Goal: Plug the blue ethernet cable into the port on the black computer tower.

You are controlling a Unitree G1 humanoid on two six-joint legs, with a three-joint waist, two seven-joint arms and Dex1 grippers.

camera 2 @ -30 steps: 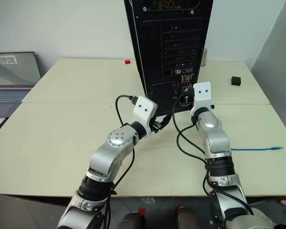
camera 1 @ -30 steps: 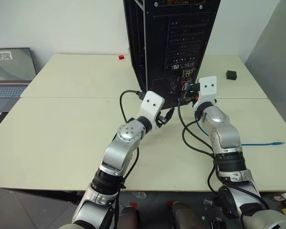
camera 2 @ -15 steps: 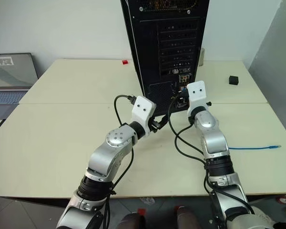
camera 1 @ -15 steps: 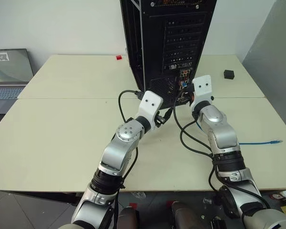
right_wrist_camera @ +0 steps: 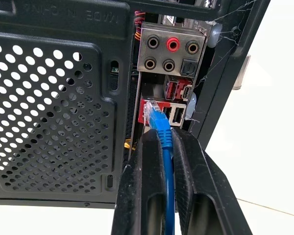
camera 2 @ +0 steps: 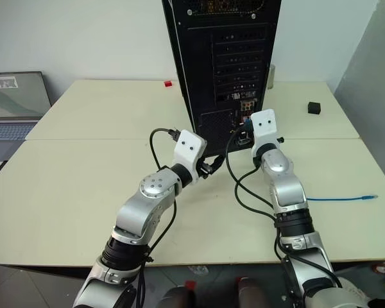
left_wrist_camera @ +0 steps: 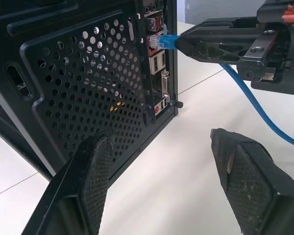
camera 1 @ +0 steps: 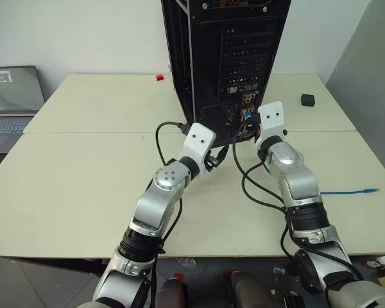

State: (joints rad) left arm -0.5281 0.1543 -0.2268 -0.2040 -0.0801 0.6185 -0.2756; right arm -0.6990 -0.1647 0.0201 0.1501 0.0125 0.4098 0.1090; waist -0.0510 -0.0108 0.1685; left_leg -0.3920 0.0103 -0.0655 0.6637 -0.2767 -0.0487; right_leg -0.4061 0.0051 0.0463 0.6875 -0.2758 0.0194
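Blue ethernet cable [right_wrist_camera: 162, 147], thin and light blue, is pinched behind its clear plug by the right gripper [right_wrist_camera: 161, 142]; at nine o'clock the left gripper [left_wrist_camera: 161, 161] idles, jaws spread and empty. The plug tip looks to be at, maybe just inside, the small red port [right_wrist_camera: 152, 111] on the tall black metal computer tower [camera 1: 228, 58]. Push straight and level, without twisting, until the plug seats.

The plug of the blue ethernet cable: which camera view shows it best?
The right wrist view: the plug sits large between the right gripper fingers, at the red port. The left wrist view shows it from the side; in the head views it is a tiny blue spot at the black computer tower.
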